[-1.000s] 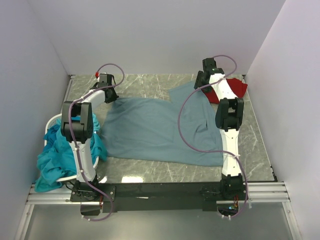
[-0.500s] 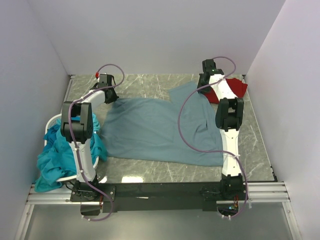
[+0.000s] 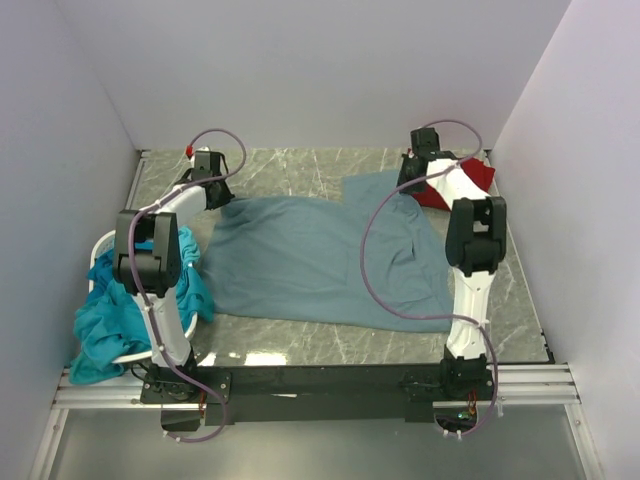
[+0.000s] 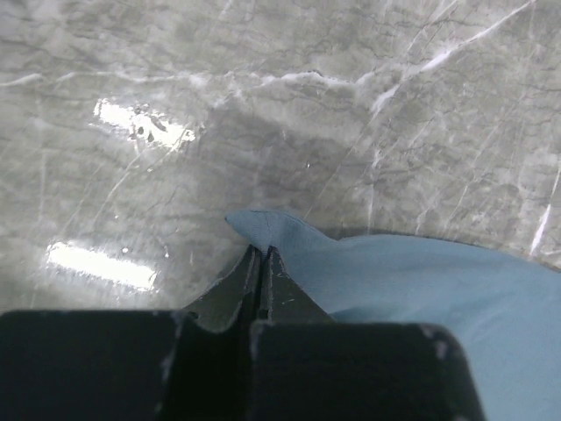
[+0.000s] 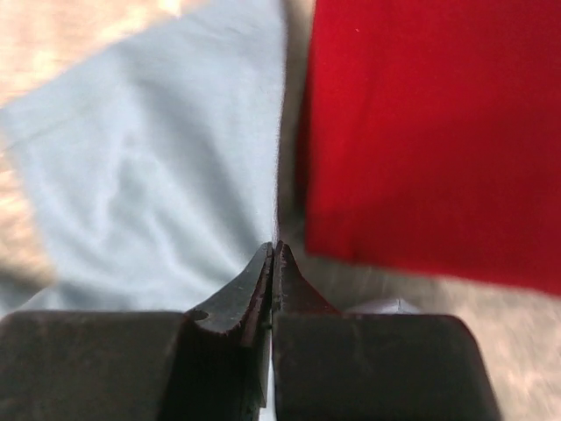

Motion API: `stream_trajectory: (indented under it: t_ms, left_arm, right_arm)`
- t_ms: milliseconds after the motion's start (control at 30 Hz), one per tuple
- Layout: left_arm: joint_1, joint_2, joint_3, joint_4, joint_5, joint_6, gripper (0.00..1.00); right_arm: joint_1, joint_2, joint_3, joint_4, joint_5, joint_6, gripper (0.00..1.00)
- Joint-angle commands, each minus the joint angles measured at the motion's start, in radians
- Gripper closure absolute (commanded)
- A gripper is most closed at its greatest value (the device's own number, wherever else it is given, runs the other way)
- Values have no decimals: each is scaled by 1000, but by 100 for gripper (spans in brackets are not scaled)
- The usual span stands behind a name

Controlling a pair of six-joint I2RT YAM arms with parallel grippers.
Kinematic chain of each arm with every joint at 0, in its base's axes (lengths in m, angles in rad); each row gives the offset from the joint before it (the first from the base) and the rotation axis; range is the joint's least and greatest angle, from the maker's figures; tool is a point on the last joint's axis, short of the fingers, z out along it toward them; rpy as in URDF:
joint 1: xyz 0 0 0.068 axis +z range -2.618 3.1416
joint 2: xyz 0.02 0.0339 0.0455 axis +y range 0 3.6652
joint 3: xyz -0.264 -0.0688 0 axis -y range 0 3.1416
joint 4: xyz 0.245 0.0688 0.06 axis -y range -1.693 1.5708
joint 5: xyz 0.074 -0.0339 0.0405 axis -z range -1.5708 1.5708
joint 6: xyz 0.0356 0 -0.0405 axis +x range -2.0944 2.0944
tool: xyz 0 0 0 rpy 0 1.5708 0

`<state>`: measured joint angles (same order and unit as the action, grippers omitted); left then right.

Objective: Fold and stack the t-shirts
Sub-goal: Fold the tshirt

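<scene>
The large slate-blue t-shirt (image 3: 320, 255) lies spread flat across the middle of the table. My left gripper (image 3: 216, 195) is at its back left corner, jaws shut on the cloth tip (image 4: 263, 226), with the left gripper (image 4: 261, 250) low over the marble. At the shirt's back right sleeve, my right gripper (image 3: 411, 181) has its jaws shut on the blue edge (image 5: 175, 175); the right gripper (image 5: 274, 247) sits just left of the red t-shirt (image 5: 438, 132). That red t-shirt (image 3: 470, 178) lies in the back right corner. Several teal t-shirts (image 3: 110, 320) are heaped at the left.
A white basket (image 3: 100, 245) holds the teal heap at the table's left edge, partly under the left arm. Walls close in the table on the left, back and right. Bare marble (image 3: 290, 170) shows behind the blue shirt and along the front edge.
The right gripper has shut on the blue shirt's edge and its arm has swung slightly to the right. The left gripper stays shut on its corner.
</scene>
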<state>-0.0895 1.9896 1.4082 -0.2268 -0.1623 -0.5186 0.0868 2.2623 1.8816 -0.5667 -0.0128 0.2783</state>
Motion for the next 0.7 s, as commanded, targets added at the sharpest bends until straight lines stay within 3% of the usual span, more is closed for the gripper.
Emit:
stream_trajectory:
  t_ms: [0, 300, 667]
  left_arm:
    - [5, -84, -31, 58, -42, -15, 100]
    - [5, -161, -135, 89, -103, -55, 100]
    - [16, -311, -325, 141, -186, -93, 100]
  right_arm:
    - [-5, -196, -84, 143, -18, -11, 100]
    - [-4, -386, -335, 217, -53, -10, 100]
    - [80, -739, -835, 350, -21, 24, 100]
